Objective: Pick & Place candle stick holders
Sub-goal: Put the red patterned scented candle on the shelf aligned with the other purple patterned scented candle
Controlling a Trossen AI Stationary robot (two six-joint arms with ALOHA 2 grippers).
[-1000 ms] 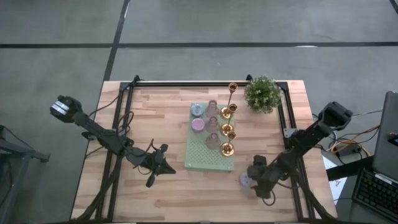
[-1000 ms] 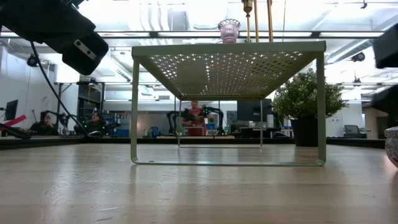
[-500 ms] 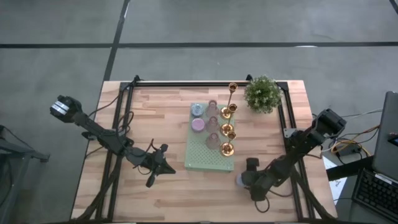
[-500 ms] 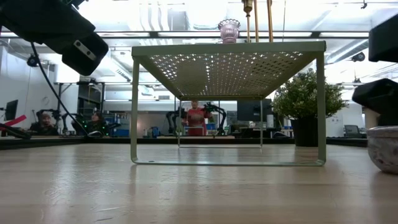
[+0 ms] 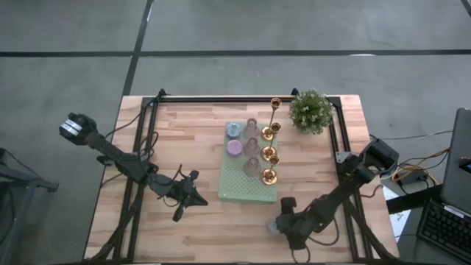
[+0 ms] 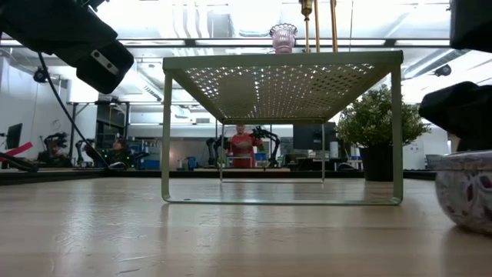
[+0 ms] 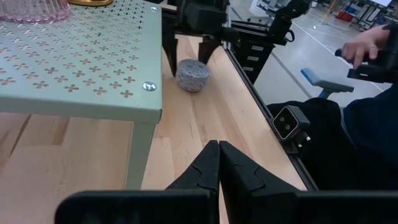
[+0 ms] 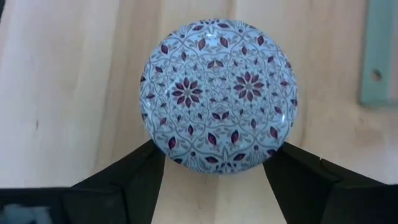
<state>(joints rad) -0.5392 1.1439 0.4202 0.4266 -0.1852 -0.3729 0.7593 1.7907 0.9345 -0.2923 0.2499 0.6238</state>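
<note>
My right gripper (image 8: pixel 214 169) straddles the patterned round holder (image 8: pixel 219 96), fingers spread, touching its sides; it looks glazed, slick, breakable, so grip its widest flanks. Left gripper (image 7: pixel 219 163) pressed together.

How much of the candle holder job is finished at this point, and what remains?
Done: gold holders and pastel cups stand on the pale green perforated stand. In hand: the right end effector straddles a patterned round holder on the table in front of the stand, not lifted. Left: grip it and place it. The left end effector waits shut, left of the stand.
</note>
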